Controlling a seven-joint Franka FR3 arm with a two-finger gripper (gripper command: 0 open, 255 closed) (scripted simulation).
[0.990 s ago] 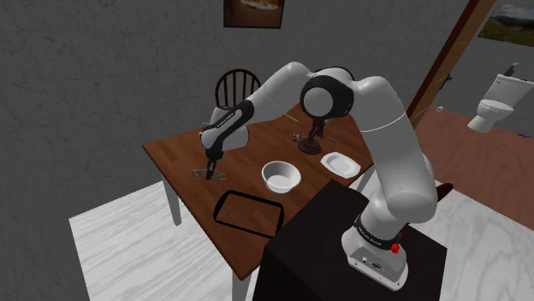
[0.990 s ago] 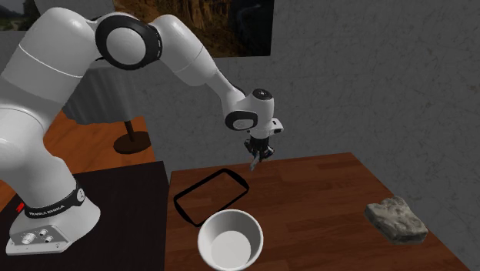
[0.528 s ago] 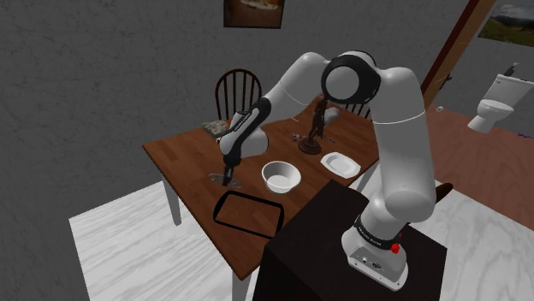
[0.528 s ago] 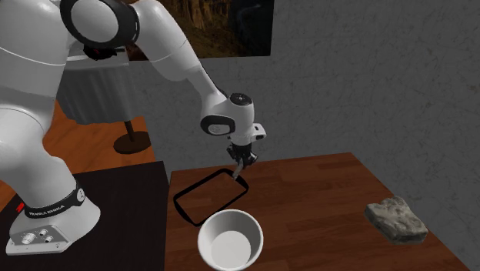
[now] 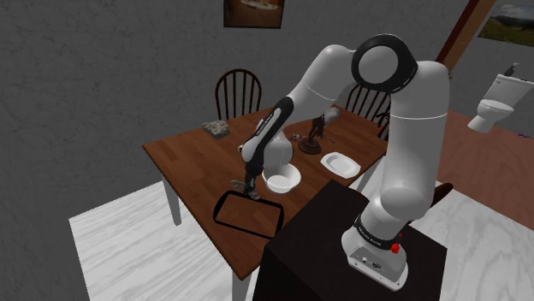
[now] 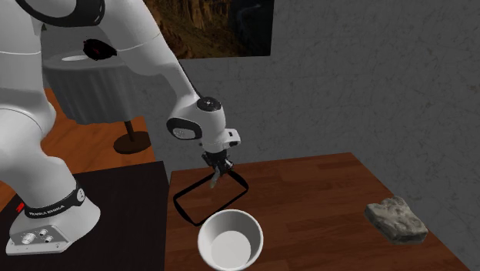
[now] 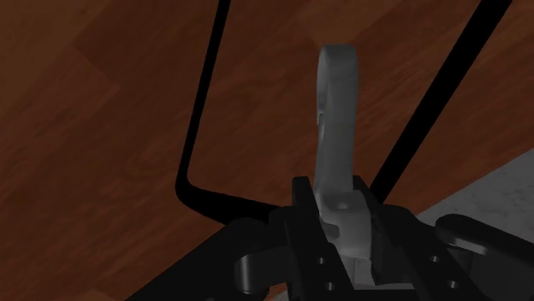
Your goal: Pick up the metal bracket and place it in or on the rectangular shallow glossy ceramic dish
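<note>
Bracket [image 7: 336, 128], grey, is pinched between the gripper's [image 7: 336, 209] black fingers and points down toward the table [image 5: 180, 154]. It hangs over the dish [image 7: 208, 85], a black-rimmed rectangle with wood showing inside, close to the dish's far rim. Cannot tell if its tip touches. Dish lies at the table's near edge, by the stand [image 5: 317, 239]. White bowl [image 5: 281, 178] sits just to the shoulder view's right of the gripper. Grey rock [image 6: 397, 218] is well apart, near the table's far edge.

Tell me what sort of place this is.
Probably a house's dining area: a wooden table with spindle-back chairs, a framed picture on the wall, and a toilet nearby.
</note>
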